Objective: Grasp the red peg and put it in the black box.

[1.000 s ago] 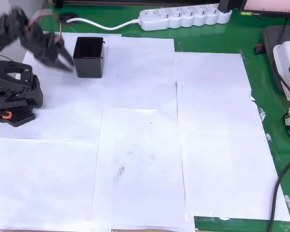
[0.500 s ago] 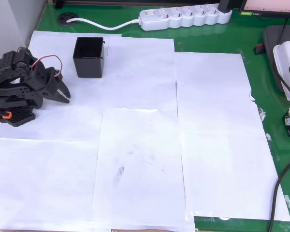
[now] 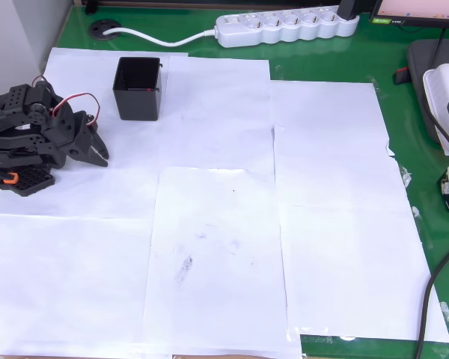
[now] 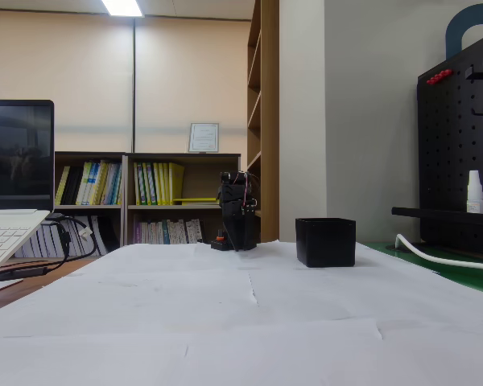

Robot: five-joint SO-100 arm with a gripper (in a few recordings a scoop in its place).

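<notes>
The green table covered with white paper sheets (image 3: 224, 224) is seen from directly above by the overhead camera, from far enough that nearly the whole paper area is taken in, with a white power strip (image 3: 288, 25) along the picture's top edge. The same paper (image 4: 249, 322) is viewed by the fixed camera from just above table level, aimed horizontally toward distant bookshelves (image 4: 149, 197). Shared by both views are the small square black plastic box (image 3: 138, 88) (image 4: 326, 241) and the folded black robot arm (image 3: 37, 138) (image 4: 237, 211).

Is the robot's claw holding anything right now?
No. The gripper has nothing between its fingers; it sits folded back near the arm's base, apart from the black box.
</notes>
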